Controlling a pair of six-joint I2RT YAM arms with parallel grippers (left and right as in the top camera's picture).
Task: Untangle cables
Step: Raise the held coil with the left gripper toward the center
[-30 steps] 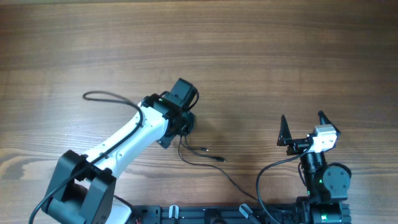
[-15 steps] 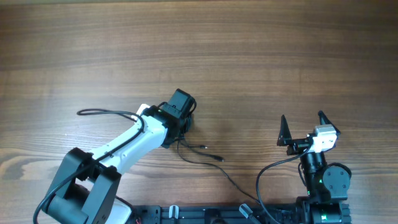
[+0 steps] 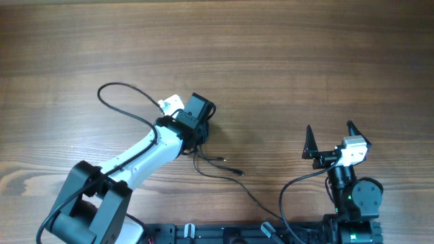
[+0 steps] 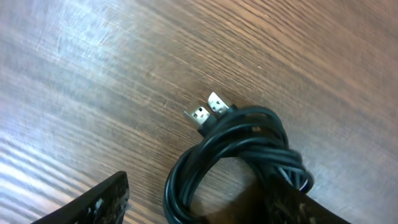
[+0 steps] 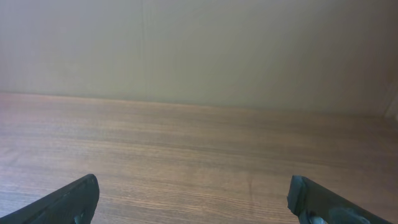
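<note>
The cables (image 4: 239, 146) are a coiled bundle of thin black cords lying on the wooden table (image 4: 93, 56). Two small metal plug ends (image 4: 208, 109) stick out of its far side. My left gripper (image 4: 199, 208) stands open astride the bundle: the right finger (image 4: 305, 208) touches the coil and the left finger (image 4: 93, 205) is apart from it. In the overhead view the left gripper (image 3: 198, 122) covers most of the bundle, and loose cable strands (image 3: 220, 163) trail out towards the front right. My right gripper (image 3: 331, 139) is open and empty, off to the right.
The left arm's own thicker black cable (image 3: 119, 91) arcs over the table behind the arm. The right arm's cable (image 3: 291, 190) loops near its base. A black rail (image 3: 237, 234) runs along the front edge. The right wrist view has bare table (image 5: 199, 143) and a plain wall (image 5: 199, 43).
The left wrist has shifted slightly and turned over the bundle, and its own cable loop has swung up and to the right. The right arm has not moved.
</note>
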